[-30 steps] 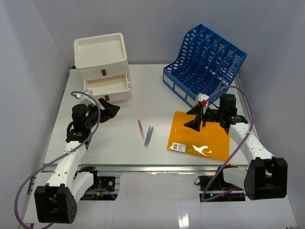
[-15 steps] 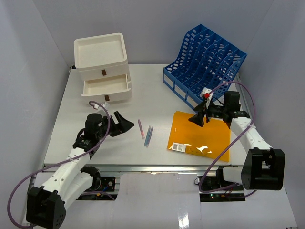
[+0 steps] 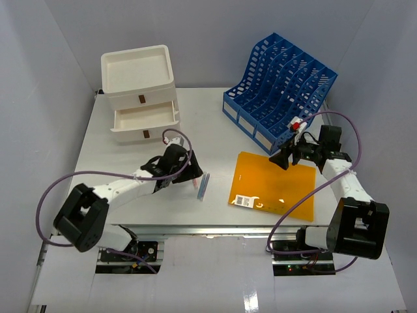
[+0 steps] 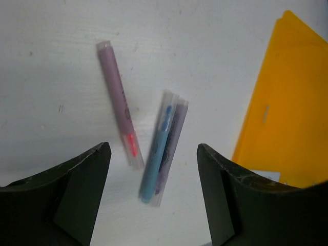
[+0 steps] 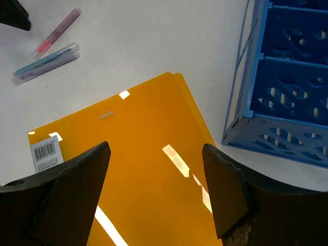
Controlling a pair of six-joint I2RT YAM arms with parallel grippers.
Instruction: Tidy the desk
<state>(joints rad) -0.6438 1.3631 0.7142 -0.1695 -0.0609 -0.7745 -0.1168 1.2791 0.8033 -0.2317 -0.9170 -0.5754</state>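
Note:
On the white desk (image 3: 104, 153) lie a pink pen (image 3: 193, 176) and, beside it, a blue pen with a purple one (image 3: 204, 186). My left gripper (image 3: 189, 172) hovers just left of them, open. In the left wrist view the blue pen (image 4: 156, 154) and purple pen (image 4: 173, 134) sit between the empty fingers, the pink pen (image 4: 119, 107) a little to the left. An orange folder (image 3: 273, 186) lies flat at the right. My right gripper (image 3: 285, 156) hangs open above its far corner, nothing held; the folder (image 5: 143, 154) fills the space below the jaws.
A blue slotted file rack (image 3: 281, 88) stands at the back right, close to the right gripper. A white two-drawer box (image 3: 139, 91) stands at the back left, its bottom drawer (image 3: 144, 119) pulled out. The folder carries a barcode label (image 3: 244, 200).
My left arm has swung right from beside the drawer box to the pens. My right gripper has drifted right and back, towards the file rack. Both stay open.

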